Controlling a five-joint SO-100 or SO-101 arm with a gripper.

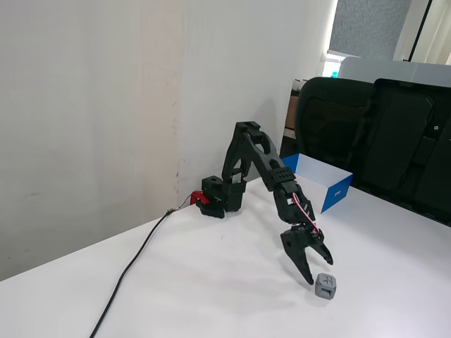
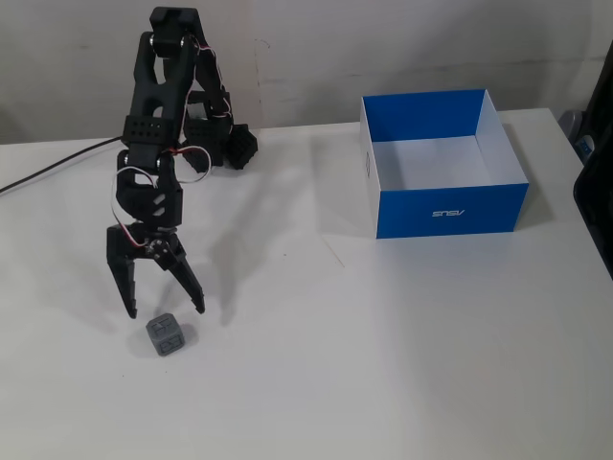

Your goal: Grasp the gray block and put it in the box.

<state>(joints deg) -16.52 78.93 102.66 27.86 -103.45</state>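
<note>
With the claw spread open and empty just above the gray block, which sits on the table well apart from the box at its 2 o'clock, the fingers should be lowered evenly astride the block before being closed.

White tabletop set against a plain off-white wall. Black office chairs stand along its far right edge in a fixed view, with a window above them. Soft, even lighting.

Gray block on table; blue box empty.
</note>
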